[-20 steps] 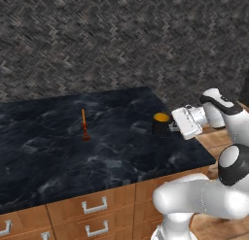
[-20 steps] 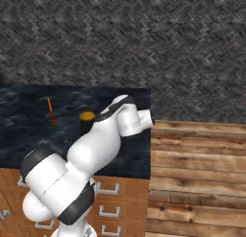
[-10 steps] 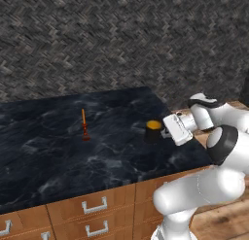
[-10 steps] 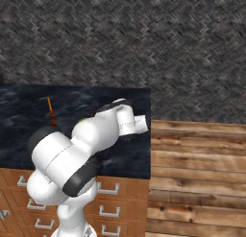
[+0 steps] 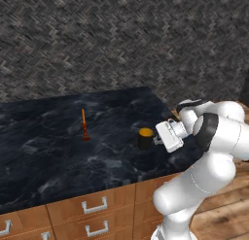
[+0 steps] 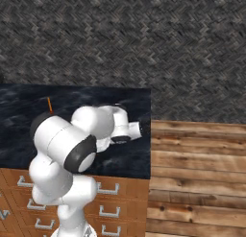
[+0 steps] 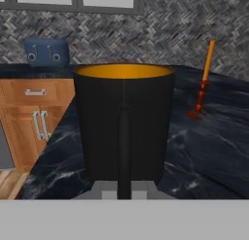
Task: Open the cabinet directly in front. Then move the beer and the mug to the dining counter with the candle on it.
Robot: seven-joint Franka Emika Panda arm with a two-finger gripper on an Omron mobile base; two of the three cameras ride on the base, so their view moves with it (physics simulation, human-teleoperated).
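The mug [image 5: 145, 138] is held upright above the black marbled worktop [image 5: 44, 151] of the dining counter, to the right of the candle [image 5: 84, 125] and nearer the worktop's right end. In the left base view the end effector [image 5: 156, 138] reaches the mug from the right, level with its side, and its jaws stand narrow, closed on the mug handle. The hand view confirms this grip: the handle runs as a vertical dark bar down the middle of the mug [image 7: 124, 122], straight above the finger tips, and the yellow-orange inside shows at the rim. In that view the candle [image 7: 204, 78] stands upright beyond the mug and well apart from it, and a blue toaster [image 7: 46, 51] sits on a farther counter with wooden cabinet doors [image 7: 29, 122] below it; neither base view takes in that counter. In the right base view the white arm [image 6: 72, 140] covers the mug and the end effector, and the candle [image 6: 50, 104] appears as a thin orange stick above the arm's shoulder. The same view shows a wooden plank floor [image 6: 197, 173] to the right of the dining counter. Both base views show drawers [image 5: 92, 205] with silver handles below the worktop and a grey herringbone wall [image 5: 121, 40] behind it.
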